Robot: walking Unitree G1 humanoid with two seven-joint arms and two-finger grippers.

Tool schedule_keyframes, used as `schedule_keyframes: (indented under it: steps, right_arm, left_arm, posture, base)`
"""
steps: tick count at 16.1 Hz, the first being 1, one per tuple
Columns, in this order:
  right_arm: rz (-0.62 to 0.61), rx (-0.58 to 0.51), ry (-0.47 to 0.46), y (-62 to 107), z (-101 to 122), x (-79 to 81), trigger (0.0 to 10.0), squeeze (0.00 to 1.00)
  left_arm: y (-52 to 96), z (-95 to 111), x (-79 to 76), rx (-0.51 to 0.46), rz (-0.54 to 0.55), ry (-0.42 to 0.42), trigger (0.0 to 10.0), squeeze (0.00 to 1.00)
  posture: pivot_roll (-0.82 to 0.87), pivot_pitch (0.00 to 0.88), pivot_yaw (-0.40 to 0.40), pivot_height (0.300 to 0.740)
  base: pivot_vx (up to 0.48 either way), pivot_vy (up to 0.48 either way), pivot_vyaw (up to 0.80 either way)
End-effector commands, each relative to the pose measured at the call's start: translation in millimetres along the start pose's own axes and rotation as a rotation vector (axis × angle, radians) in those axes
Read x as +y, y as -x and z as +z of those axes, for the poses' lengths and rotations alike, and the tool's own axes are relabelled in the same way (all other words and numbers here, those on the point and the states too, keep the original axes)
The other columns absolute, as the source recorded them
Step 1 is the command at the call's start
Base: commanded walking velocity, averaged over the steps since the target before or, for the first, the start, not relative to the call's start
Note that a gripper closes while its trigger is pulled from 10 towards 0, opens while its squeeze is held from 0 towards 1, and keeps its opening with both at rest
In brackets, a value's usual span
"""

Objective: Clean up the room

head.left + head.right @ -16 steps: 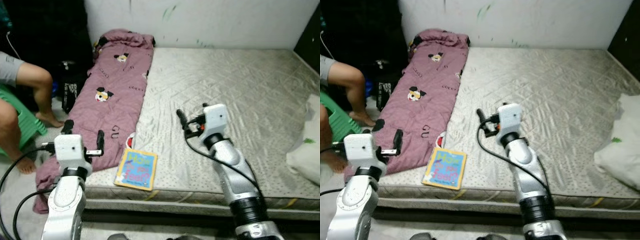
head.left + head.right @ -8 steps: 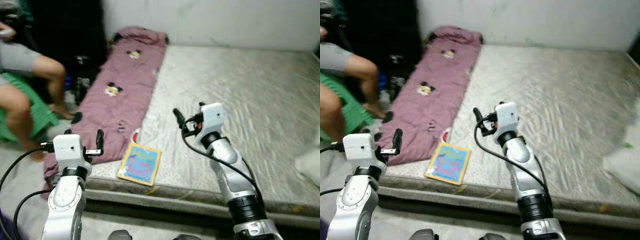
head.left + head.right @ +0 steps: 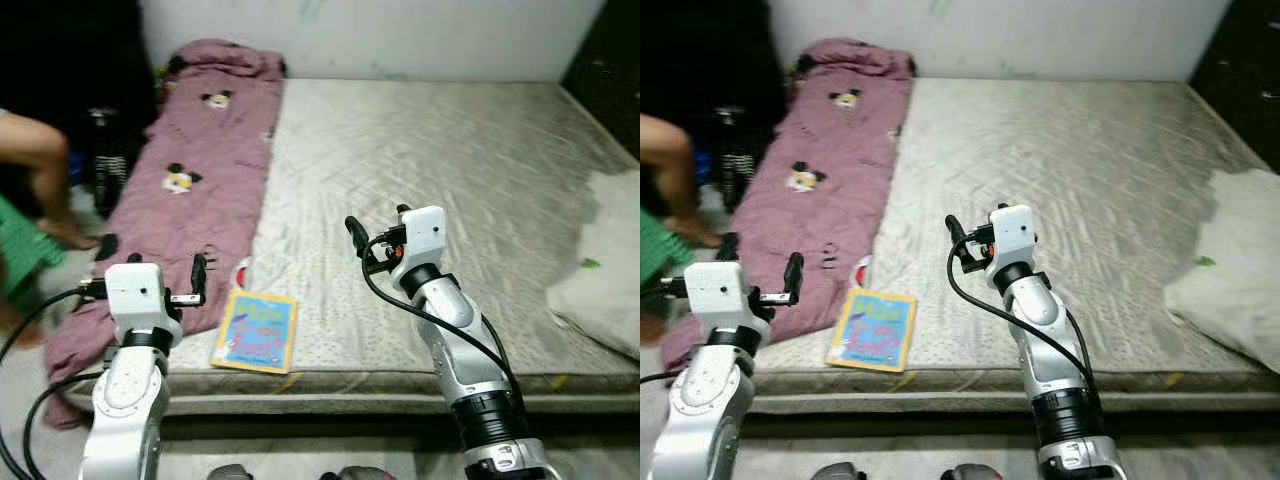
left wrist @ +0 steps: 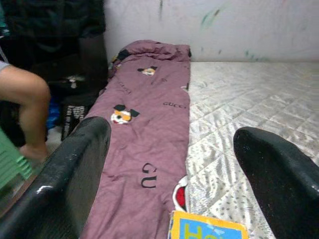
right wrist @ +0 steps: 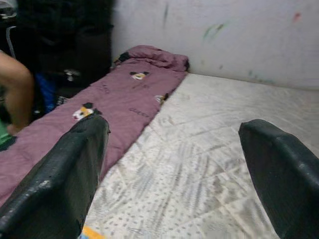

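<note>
Black fingers of left hand spread, empty, raised beside mattress corner. Right hand spread too, empty, hovering over mattress. Book flat near front edge, between hands, long axis running front to back, slightly tilted. Purple blanket stretched lengthwise along left side toward wall. White pillow at right edge. Person's leg at left.
</note>
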State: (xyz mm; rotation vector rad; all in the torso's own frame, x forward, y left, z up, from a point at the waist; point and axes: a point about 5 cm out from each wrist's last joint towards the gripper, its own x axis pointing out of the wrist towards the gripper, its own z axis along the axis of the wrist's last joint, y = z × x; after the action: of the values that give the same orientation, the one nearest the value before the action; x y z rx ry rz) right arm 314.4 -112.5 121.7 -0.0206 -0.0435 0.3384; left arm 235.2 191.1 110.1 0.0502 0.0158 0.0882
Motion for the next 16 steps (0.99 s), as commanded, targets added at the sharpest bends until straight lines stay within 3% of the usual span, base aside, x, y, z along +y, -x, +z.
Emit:
schedule_keyframes:
  steps: [1,14,16]
  right_arm:
    - [-0.006,0.001,0.0,-0.9,1.1,-3.3,10.0,0.0]
    - [-0.008,0.005,0.008,-1.3,1.1,-4.5,10.0,0.0]
    - [-0.006,0.005,0.01,-1.3,1.2,-4.5,10.0,0.0]
  left_arm:
    - [0.6,-1.5,-2.0,0.009,-0.011,0.005,10.0,0.0]
    - [-1.0,-2.2,-4.1,0.012,-0.026,0.004,10.0,0.0]
    - [-1.1,-1.3,-5.4,0.0,-0.033,0.012,10.0,0.0]
  posture:
    - [-0.03,0.0,-0.007,0.74]
    - [-0.04,0.0,-0.009,0.74]
    - [-0.04,0.0,-0.009,0.74]
  base:
    - [0.0,-0.337,0.0]
    - [0.0,-0.362,0.0]
    - [0.0,0.0,0.0]
